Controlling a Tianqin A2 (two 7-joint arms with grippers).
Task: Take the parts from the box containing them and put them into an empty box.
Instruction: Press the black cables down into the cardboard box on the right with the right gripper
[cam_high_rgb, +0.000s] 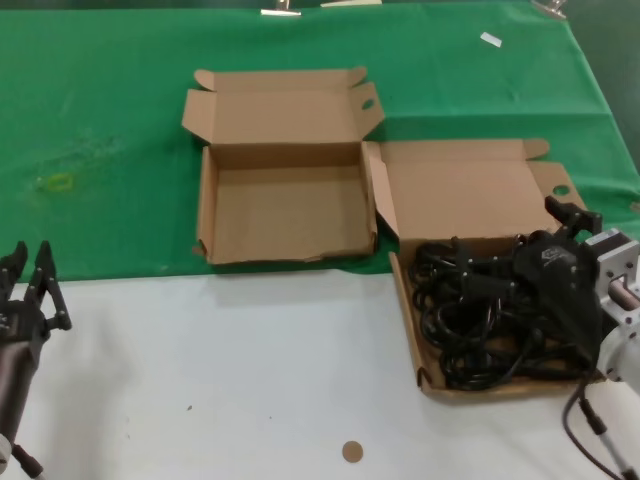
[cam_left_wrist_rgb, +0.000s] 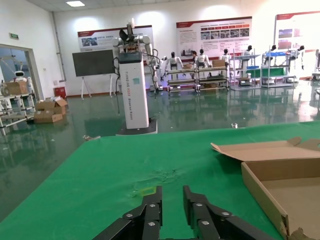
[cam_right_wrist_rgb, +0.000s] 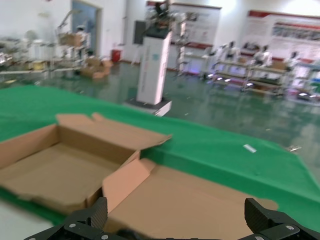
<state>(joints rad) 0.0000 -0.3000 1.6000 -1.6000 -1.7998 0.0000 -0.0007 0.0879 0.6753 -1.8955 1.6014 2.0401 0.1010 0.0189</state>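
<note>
Over tabletop cords, right gripper spreads wide.

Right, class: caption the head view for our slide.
Right gripper open over the cords in their box; empty box alongside.

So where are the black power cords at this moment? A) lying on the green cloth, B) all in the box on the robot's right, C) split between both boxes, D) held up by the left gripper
B: the cords all lie in the right-hand box; the other box is empty.
</note>
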